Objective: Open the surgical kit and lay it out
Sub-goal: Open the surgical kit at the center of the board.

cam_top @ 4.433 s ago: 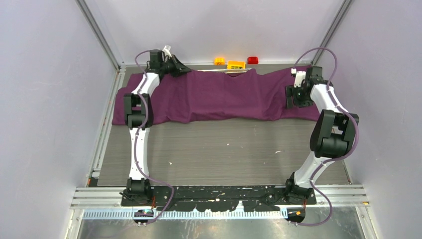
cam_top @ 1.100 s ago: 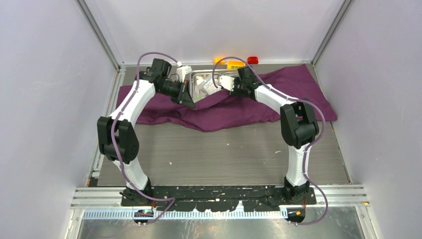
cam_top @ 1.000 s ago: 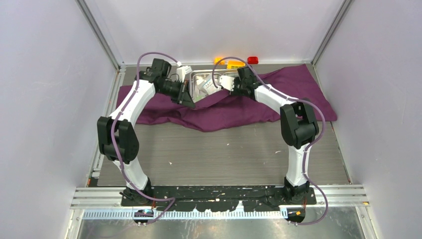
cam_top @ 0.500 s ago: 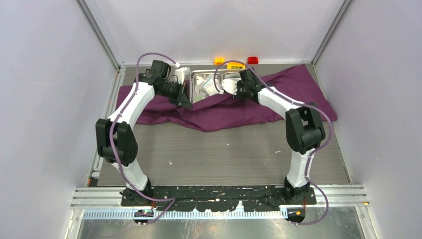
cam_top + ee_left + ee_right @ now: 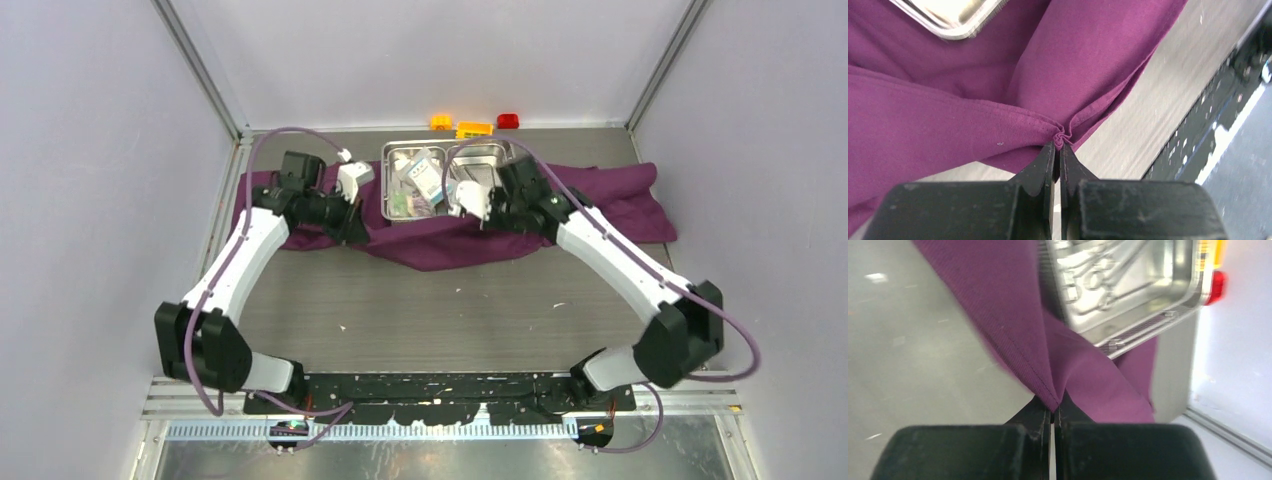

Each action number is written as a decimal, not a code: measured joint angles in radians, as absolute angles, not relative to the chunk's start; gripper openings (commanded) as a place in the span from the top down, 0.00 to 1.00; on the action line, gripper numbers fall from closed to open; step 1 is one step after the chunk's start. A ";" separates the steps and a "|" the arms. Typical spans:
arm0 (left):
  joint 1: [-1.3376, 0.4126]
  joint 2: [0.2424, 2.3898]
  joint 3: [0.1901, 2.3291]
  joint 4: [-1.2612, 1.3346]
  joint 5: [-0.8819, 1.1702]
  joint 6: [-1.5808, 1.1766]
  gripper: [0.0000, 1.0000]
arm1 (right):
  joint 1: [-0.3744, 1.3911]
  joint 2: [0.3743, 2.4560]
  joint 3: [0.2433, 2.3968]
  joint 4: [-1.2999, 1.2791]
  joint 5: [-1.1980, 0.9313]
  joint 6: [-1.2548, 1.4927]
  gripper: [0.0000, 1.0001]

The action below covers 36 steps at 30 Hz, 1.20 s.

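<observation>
Purple cloth (image 5: 440, 245) bunched along near side of steel tray (image 5: 384, 180), far centre of table (image 5: 450, 310). Left gripper (image 5: 1058, 150), right gripper (image 5: 1052, 412) each clenched on cloth fold, likely to draw wrapping flat.

No readable text (packets (image 5: 422, 180) too small).

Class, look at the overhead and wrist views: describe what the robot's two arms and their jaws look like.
The left arm and right arm have white tubular links joined by bulky black joint housings. A thin purple cable loops loosely along each. Both are bolted to a black base plate. In the wrist views the jaws are matt black, blocky bodies tapering to wedge tips.
</observation>
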State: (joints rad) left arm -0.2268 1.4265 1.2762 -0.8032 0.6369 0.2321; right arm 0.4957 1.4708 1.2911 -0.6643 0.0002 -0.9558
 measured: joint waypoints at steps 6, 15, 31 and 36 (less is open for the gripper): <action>-0.232 1.185 1.091 -0.965 0.629 0.416 1.00 | 0.706 1.250 1.095 -0.873 -0.027 -0.776 0.95; -0.246 0.736 0.966 -1.222 0.626 0.703 0.12 | 0.710 1.022 0.973 -1.107 -0.247 -0.616 0.42; -0.246 1.218 1.063 -0.836 0.203 0.391 0.01 | 0.612 1.069 0.985 -0.973 -0.163 -0.528 0.31; -0.245 1.578 1.264 -0.747 0.035 0.241 0.06 | 0.548 1.098 0.996 -0.905 -0.153 -0.487 0.32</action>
State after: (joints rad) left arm -0.2455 1.5780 1.2636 -0.7467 0.0353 0.2409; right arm 0.5476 1.0977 0.9962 -0.9047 -0.1528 -0.4870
